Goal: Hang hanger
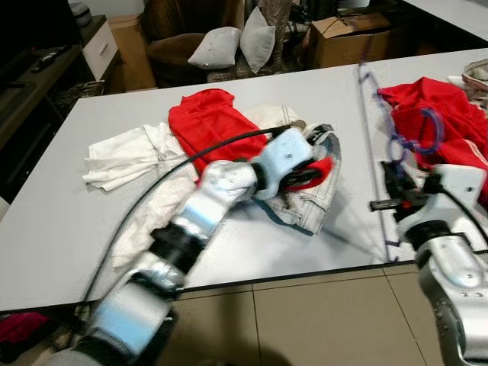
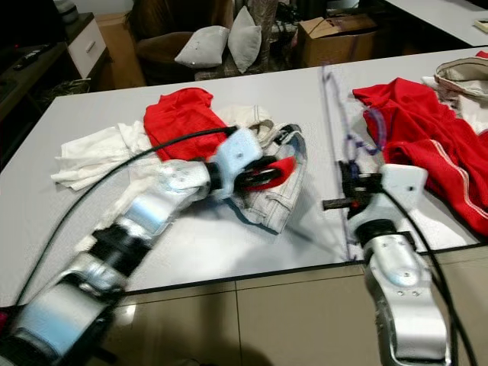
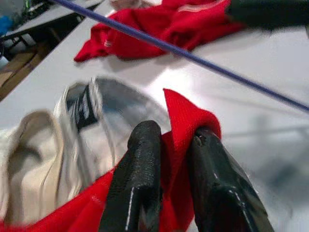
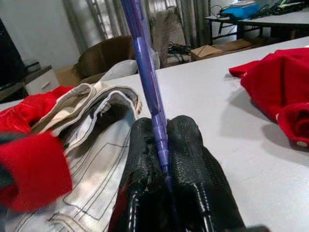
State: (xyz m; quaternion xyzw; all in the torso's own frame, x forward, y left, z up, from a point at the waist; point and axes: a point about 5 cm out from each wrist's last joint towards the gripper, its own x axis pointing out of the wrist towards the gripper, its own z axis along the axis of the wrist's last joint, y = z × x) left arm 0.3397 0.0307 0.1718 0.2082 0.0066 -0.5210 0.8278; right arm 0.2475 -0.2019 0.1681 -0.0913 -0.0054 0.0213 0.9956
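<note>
Over table (image 1: 91, 252), left gripper (image 3: 169, 159) pinches red cloth (image 3: 186, 121); right gripper (image 4: 161, 145) clamps hanger (image 4: 145, 63).

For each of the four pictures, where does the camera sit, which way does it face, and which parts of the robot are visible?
Left eye view: on the head, looking down at the white table; both silver arms show.
Right eye view: same scene from its stereo twin.
Left wrist view: along the left pincer, shut on red cloth over the pale jeans.
Right wrist view: along the right pincer, shut on the purple hanger.
Shared: both wrist views show the hanger and jeans.
</note>
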